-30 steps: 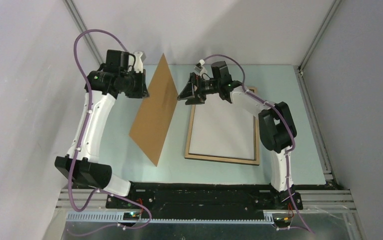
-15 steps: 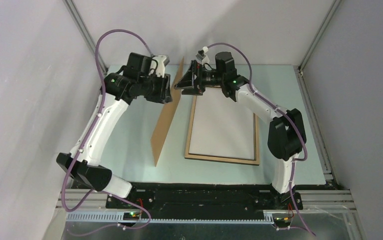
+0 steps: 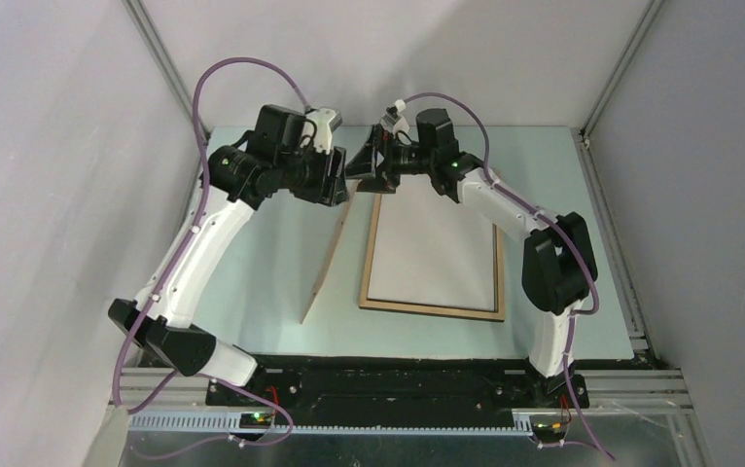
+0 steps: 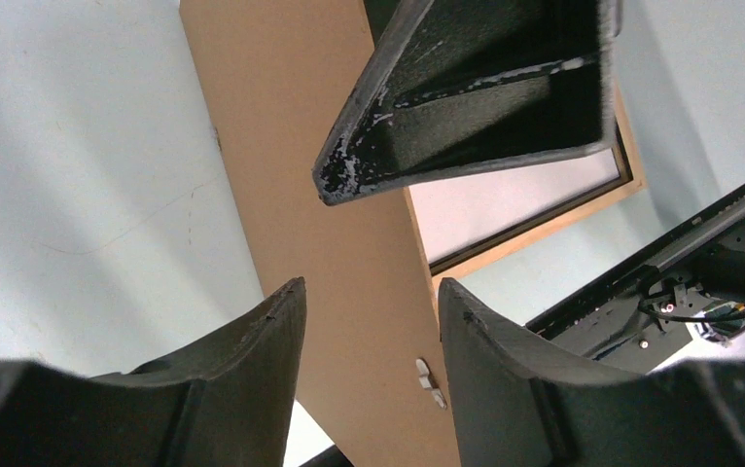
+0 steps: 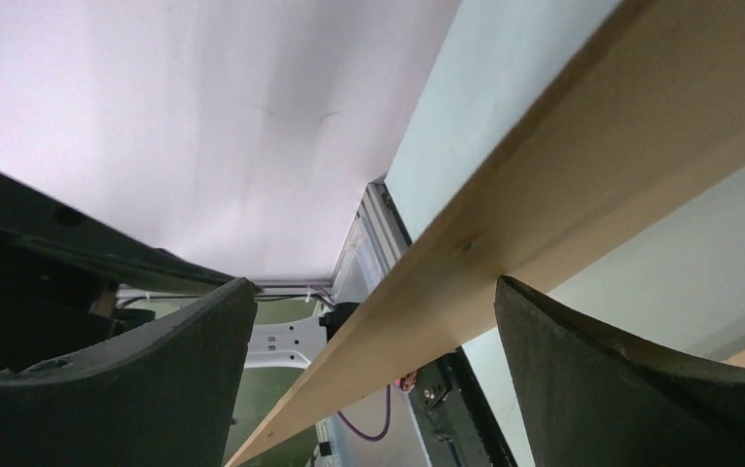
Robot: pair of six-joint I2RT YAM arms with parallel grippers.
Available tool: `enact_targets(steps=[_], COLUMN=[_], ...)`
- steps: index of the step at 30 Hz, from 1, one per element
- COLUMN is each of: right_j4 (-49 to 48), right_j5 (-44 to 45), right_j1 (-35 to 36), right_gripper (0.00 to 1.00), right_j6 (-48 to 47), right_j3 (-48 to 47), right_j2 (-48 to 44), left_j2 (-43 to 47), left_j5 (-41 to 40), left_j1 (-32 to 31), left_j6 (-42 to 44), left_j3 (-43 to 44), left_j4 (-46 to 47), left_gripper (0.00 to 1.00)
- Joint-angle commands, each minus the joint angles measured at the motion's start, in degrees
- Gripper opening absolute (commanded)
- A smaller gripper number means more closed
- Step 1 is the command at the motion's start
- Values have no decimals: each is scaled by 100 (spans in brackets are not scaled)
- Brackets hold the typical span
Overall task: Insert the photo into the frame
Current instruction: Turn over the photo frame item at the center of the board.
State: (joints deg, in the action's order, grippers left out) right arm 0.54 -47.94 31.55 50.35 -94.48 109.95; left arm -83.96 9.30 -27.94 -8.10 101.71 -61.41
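The frame [image 3: 432, 309] lies flat on the table with its light-wood back up. A white sheet [image 3: 434, 248], the photo's back, fills it. The brown backing panel [image 3: 328, 263] stands nearly on edge just left of the frame, leaning toward it. My left gripper [image 3: 337, 185] is at the panel's top far corner. In the left wrist view this gripper [image 4: 369, 302] is open, with the panel's face [image 4: 320, 195] beyond its tips and the frame's corner [image 4: 544, 224] past that. My right gripper [image 5: 373, 292] is wide open around the panel's edge [image 5: 563, 195].
The black base rail [image 3: 398, 375] runs along the near edge. Aluminium posts [image 3: 159, 49] and grey walls close in the back and sides. A small white turn clip [image 4: 430, 382] sits on the panel. The two grippers are almost touching above the frame's far left corner.
The panel has swung from leaning left to nearly upright. My left arm moved right toward the right gripper, and its jaws went from shut to open. The right gripper rose a little.
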Motion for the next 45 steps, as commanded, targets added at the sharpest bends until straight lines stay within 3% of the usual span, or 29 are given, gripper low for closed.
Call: enact_targets(steps=[1,7,11,16,27,45], right_j4=[278,365,467,602,640,475], right_j5=[347,506,678,965,1263,1629], right_j1=[22,0,-27,-97,-363,-800], right_gripper=[96,91,81,66,43,0], right_j6=[-262,-344,-455,-630,-822,-1149], right_j3=[67,311,500,769,1213,1755], right_j2=[-442,-627,-752,-892,-1097,-842], left_j2=[348,596,777,862,866,603], left_j5=[105,140,10,-131,-352,-46], left_j1=[-36,-27,-29,-29,11,592], left_j6=[38,161,235,276,338,540], left_j3=[-11,-142,-174,-187,-240,-272], left_j4=[200,234,237,235,241,300], left_gripper=[60,71,73,74,74,72])
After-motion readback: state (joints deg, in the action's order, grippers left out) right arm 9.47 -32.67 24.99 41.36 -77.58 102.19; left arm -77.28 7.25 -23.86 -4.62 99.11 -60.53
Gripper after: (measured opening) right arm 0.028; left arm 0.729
